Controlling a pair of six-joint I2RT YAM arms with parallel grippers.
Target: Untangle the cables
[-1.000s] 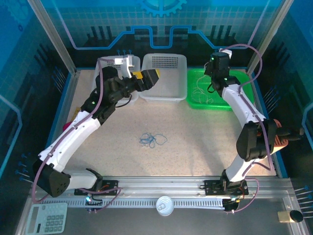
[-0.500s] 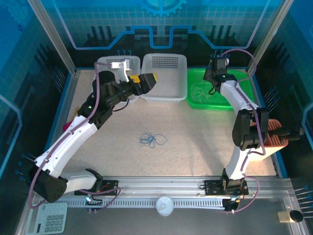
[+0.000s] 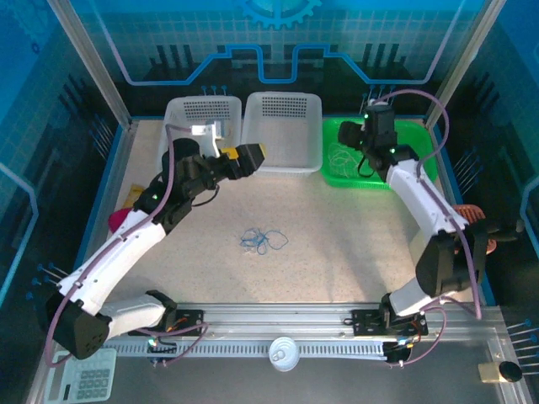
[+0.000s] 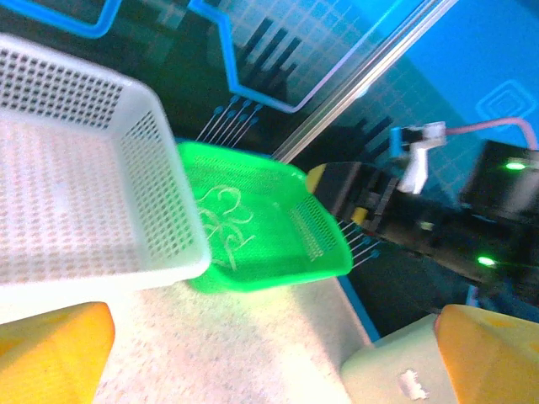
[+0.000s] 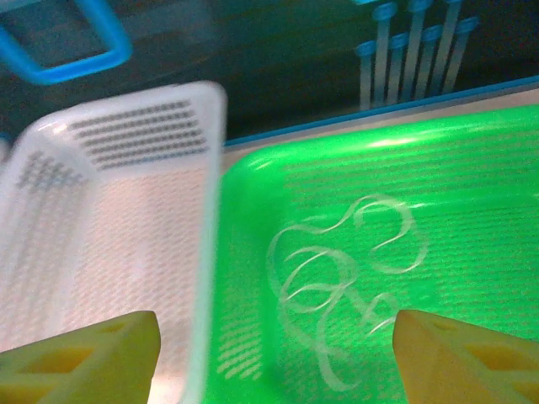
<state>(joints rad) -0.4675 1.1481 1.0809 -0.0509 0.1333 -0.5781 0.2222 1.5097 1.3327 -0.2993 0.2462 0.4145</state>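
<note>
Whitish cable (image 5: 341, 263) lies in green tray (image 5: 472, 168), below right tool (image 5: 274, 362).

You see the top view evenly lit and sharp; both wrist views are blurred, and the green tray (image 5: 497, 160) glares.

Blue circuit-patterned panels (image 3: 168, 34) walled in the speckled beige tabletop (image 3: 337, 244), framed by slanted aluminium posts (image 3: 84, 59), all brightly lit.
</note>
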